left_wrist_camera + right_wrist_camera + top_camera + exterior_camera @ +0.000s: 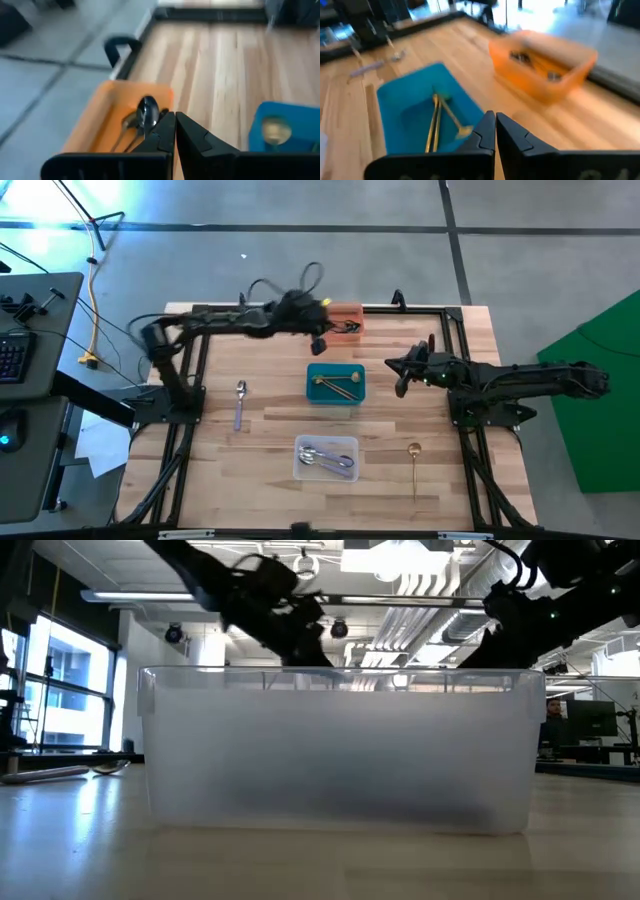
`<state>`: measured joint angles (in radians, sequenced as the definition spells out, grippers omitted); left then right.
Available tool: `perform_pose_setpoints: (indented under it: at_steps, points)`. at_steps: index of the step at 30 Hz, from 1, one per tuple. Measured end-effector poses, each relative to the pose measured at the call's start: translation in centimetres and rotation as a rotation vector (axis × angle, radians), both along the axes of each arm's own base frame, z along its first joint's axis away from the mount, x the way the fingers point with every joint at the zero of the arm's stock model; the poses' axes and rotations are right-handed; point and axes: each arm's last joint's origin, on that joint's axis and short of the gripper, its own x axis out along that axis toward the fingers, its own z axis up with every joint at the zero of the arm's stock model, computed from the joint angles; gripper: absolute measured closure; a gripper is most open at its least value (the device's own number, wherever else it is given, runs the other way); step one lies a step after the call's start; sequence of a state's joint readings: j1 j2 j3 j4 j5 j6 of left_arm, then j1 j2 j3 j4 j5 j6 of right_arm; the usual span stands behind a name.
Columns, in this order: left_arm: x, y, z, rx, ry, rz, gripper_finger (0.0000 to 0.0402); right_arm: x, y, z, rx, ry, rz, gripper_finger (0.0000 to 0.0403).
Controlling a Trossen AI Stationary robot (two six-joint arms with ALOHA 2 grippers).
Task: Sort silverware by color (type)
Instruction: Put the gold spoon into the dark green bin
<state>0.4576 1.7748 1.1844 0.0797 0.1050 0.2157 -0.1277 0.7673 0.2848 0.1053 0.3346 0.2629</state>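
While the left pincer (pixel 175 131) hangs closed and empty over the orange bin (pixel 345 317) holding dark silverware (pixel 145 114), a silver spoon (pixel 240 402) and gold spoon (pixel 414 460) await pickup on the worktop (pixel 260 430); right pincer (pixel 495 131) closed, moving

At the upper left of the low view we see tall bright windows (pixel 50 680), and pale ceiling ducts (pixel 425 585) run across the top (lit from above). In the high view, grey concrete floor (pixel 300 205) surrounds the light wooden table (pixel 270 430); a green panel (pixel 610 390) fills the right edge.
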Motion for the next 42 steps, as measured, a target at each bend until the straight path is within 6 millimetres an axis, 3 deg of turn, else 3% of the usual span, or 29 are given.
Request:
perform_pose_setpoints:
  at_steps: [10, 18, 25, 31, 37, 42]
  points:
    - [-7.8, -6.3, -2.5, -0.013, -0.352, 0.022, 0.0397, 0.9, 3.5, 2.3, 0.246, 0.268, -0.060, 0.0402]
    - [-11.5, -8.1, -6.0, -0.045, -0.442, 0.053, 0.0397, 2.7, 8.5, 1.7, 0.548, 0.521, -0.136, 0.0402]
    - [-12.4, -9.2, -6.8, -0.043, -0.469, 0.024, 0.0397, 3.7, 14.0, 1.1, 0.751, 0.655, -0.217, 0.0392]
    - [-12.3, -9.8, -6.9, -0.046, -0.462, -0.003, 0.0397, 3.5, 17.9, -0.2, 0.892, 0.762, -0.353, 0.0338]
    - [-12.2, -10.1, -6.8, -0.041, -0.466, -0.018, 0.0397, 2.7, 20.0, -2.4, 0.968, 0.852, -0.535, 0.0288]
    - [-12.2, -10.1, -6.9, -0.041, -0.465, -0.018, 0.0397, 2.6, 20.6, -3.7, 0.980, 0.861, -0.641, 0.0281]
